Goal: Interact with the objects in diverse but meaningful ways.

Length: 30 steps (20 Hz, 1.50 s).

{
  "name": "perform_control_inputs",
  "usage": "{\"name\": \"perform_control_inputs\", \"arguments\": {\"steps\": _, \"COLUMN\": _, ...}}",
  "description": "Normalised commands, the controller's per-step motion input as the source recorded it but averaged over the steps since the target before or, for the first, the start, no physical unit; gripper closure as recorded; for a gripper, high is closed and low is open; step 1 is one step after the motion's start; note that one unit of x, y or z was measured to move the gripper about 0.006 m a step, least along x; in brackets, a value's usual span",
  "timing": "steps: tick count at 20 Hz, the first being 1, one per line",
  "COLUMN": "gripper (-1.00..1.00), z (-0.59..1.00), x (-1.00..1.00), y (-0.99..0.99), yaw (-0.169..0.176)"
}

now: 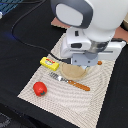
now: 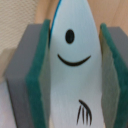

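Note:
In the wrist view a white elongated piece with a drawn eye and smile fills the frame. It stands between the green pads of my gripper, which is shut on it. In the exterior view the arm's hand hangs over the tan plate and hides the held piece. A yellow box with a red label lies just to the plate's left in that view. A shiny red tomato sits near the front left corner of the woven placemat.
A wooden-handled fork lies in front of the plate. A small orange item peeks out at the hand's right. Black cloth surrounds the mat, with a dark cable at the back left.

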Motion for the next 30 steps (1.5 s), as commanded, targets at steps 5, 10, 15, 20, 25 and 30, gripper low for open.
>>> {"name": "perform_control_inputs", "arguments": {"steps": 5, "gripper": 1.0, "z": -0.31, "x": -0.55, "y": -0.11, "yaw": 0.012}}
{"name": "perform_control_inputs", "arguments": {"steps": 10, "gripper": 1.0, "z": -0.05, "x": -0.3, "y": -0.18, "yaw": 0.002}}
{"name": "perform_control_inputs", "arguments": {"steps": 15, "gripper": -1.0, "z": 0.05, "x": -0.21, "y": -0.19, "yaw": 0.0}}
{"name": "perform_control_inputs", "arguments": {"steps": 20, "gripper": -1.0, "z": 0.69, "x": -0.1, "y": 0.09, "yaw": 0.03}}
{"name": "perform_control_inputs", "arguments": {"steps": 25, "gripper": -1.0, "z": 0.9, "x": -0.15, "y": 0.4, "yaw": 0.063}}
{"name": "perform_control_inputs", "arguments": {"steps": 30, "gripper": -1.0, "z": 0.77, "x": -0.39, "y": 0.59, "yaw": 0.113}}
